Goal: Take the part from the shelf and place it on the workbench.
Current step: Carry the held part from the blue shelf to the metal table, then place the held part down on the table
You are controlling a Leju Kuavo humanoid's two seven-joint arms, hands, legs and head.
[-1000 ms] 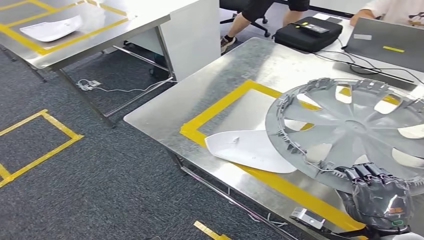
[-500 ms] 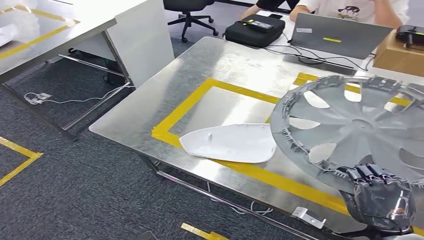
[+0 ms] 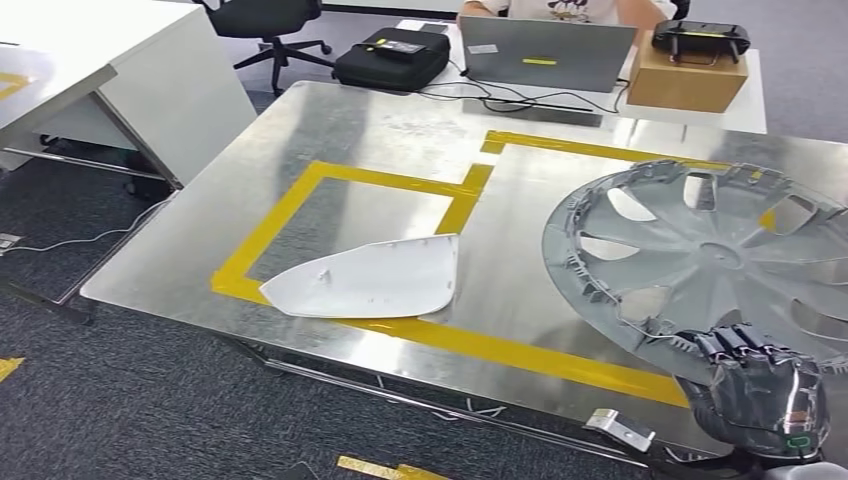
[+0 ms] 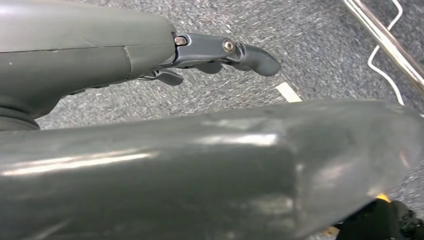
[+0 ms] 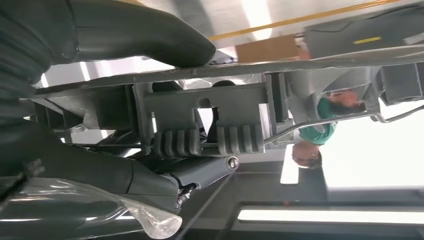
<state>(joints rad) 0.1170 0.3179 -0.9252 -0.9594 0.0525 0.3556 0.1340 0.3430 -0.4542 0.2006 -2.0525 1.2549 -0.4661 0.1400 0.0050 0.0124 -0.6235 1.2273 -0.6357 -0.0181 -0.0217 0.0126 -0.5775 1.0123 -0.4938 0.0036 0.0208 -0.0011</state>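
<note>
Right hand point(image 3: 765, 400) grips near rim of wheel cover point(image 3: 715, 265); cover extends forward from hand, tilted, above workbench point(image 3: 400, 135), over taped zone beside white panel point(image 3: 370, 280). Left hand point(image 4: 220, 55) hangs free, fingers apart. Lowering needed.

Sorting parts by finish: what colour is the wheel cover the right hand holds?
The wheel cover is plain silver-grey; the head view shows it best.
</note>
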